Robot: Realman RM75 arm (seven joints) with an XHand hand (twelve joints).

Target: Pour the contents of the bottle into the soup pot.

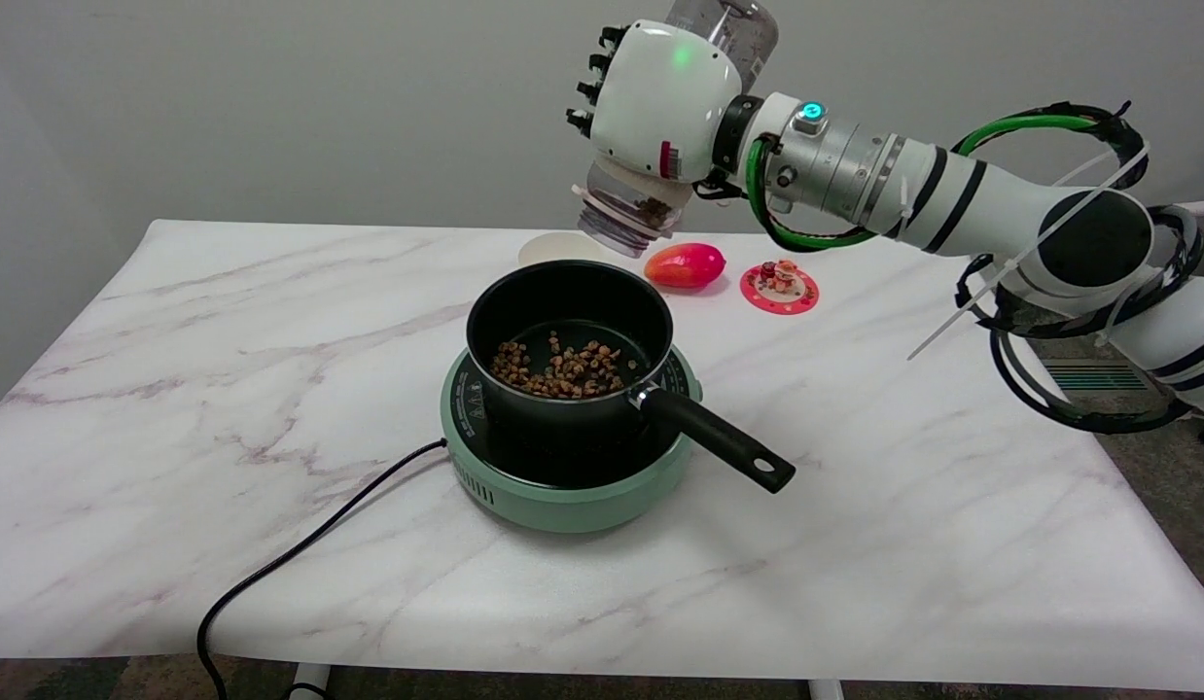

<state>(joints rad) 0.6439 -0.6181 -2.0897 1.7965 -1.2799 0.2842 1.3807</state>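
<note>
A: How is the right hand [660,102] set, and what is clamped in it?

B: The fingers are wrapped round the body of a clear bottle [633,209]. The white back of the hand is turned toward the camera, so the contact on the far side cannot be seen. The bottle is tipped steeply, its base raised above the hand and its mouth pointed down and to the left, below the palm.

A: How may the bottle be expected to handle?

B: It appears to be thin clear plastic, so it is judged light and somewhat yielding under pressure, with a smooth wall that could slip. A hold round the middle of the body, as taken here, is thought best; too hard a squeeze could dent it. Only a few brown pieces are seen near the mouth, so little weight is likely left inside.

A: And the arm?

B: It is stretched in from the right, the wrist held high above the table [174,321].

A: What lies below the hand?

B: The soup pot [570,335] is set below and slightly left of the bottle's mouth, well apart from it, on a green hotplate [563,496]. Brown pieces [563,369] are spread on its floor. Most of the pouring is judged done.

A: Anything farther out?

B: Beyond the pot, below the wrist, a red fruit [686,264] and a small red dish [779,287] are seen.
</note>
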